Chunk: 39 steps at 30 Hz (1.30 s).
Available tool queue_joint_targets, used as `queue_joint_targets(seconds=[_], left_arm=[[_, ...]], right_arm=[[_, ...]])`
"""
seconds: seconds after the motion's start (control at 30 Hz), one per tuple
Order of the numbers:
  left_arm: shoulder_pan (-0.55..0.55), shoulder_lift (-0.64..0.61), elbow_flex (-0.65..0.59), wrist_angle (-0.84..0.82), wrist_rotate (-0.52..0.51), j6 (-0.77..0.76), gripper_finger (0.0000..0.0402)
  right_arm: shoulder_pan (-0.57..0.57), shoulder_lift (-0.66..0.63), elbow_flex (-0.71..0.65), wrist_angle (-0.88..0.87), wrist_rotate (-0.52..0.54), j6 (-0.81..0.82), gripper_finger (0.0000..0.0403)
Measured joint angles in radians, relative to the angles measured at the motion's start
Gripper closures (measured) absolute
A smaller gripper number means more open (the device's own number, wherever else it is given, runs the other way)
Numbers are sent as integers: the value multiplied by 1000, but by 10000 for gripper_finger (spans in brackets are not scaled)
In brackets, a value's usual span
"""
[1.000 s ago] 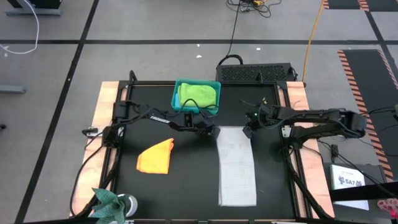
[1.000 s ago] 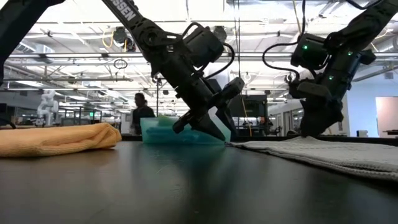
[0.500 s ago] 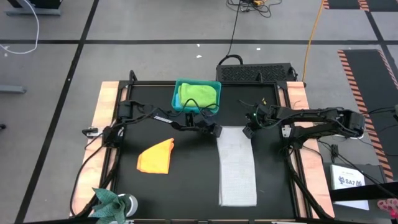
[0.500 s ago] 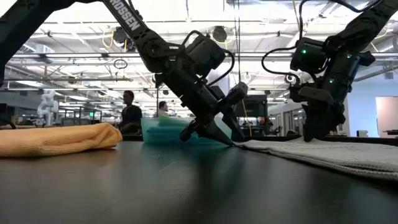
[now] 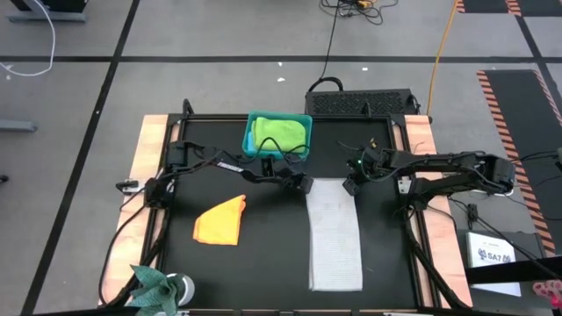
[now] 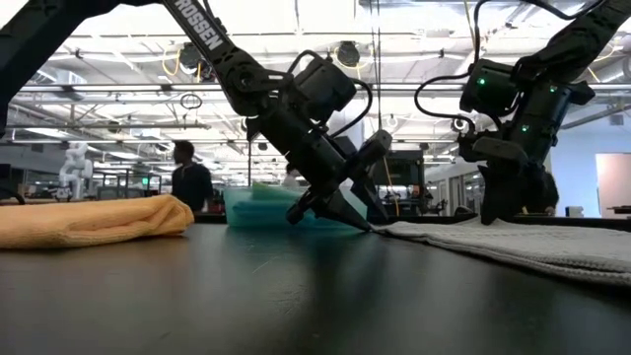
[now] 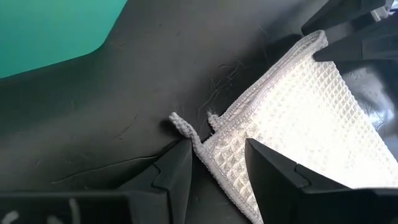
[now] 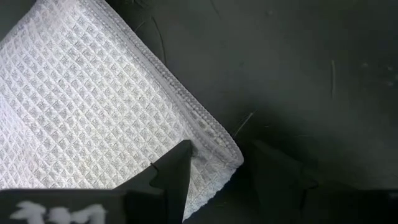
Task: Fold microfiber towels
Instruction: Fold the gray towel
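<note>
Grey towel (image 5: 335, 233) lies flat as a long strip on the black worktop (image 5: 263, 254), right of centre, with both far corners now between pincer fingers.

1. Orange-yellow towel (image 5: 219, 220) rests folded on the left side of the worktop. Leave it alone. The teal bin (image 5: 277, 133) at the far edge holds the lime green towel (image 5: 281, 132); keep your arms clear of its wall.

2. Left pincer (image 7: 214, 165) stands released, its fingers straddling the towel's far-left corner, where a small hem loop sticks out. Before you close, check that the edge sits well between the fingers, not only the loop, or the corner will likely slip out on the lift.

3. Right pincer (image 8: 217, 165) also stands released, low over the opposite corner, with the hem between its fingers. Seat it equally deep.

4. Close both pincers together, then lift both corners to one height. Carry them toward the near end of the strip at equal pace, so that the fold line runs square and the edges meet.
</note>
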Motion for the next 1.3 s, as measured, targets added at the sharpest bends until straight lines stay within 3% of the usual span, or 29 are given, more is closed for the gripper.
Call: queue_joint_targets(seconds=[0.6, 0.7, 0.87, 1.0, 1.17, 1.3], left_arm=[[-4, 1, 0, -24, -46, 48, 247], [-4, 1, 0, -24, -48, 49, 247], [-3, 1, -1, -24, -52, 47, 248], [-3, 1, -2, -24, -53, 46, 268], [-11, 2, -2, -25, -60, 86, 301], [-13, 2, -2, -21, -65, 90, 292]], right_arm=[[0, 0, 0, 0, 0, 4, 251], [1, 0, 0, 0, 0, 12, 276], [1, 0, 0, 4, 0, 1, 352], [1, 0, 0, 20, 0, -21, 396], [1, 0, 0, 22, 3, -19, 376], [1, 0, 0, 23, 1, -16, 362]])
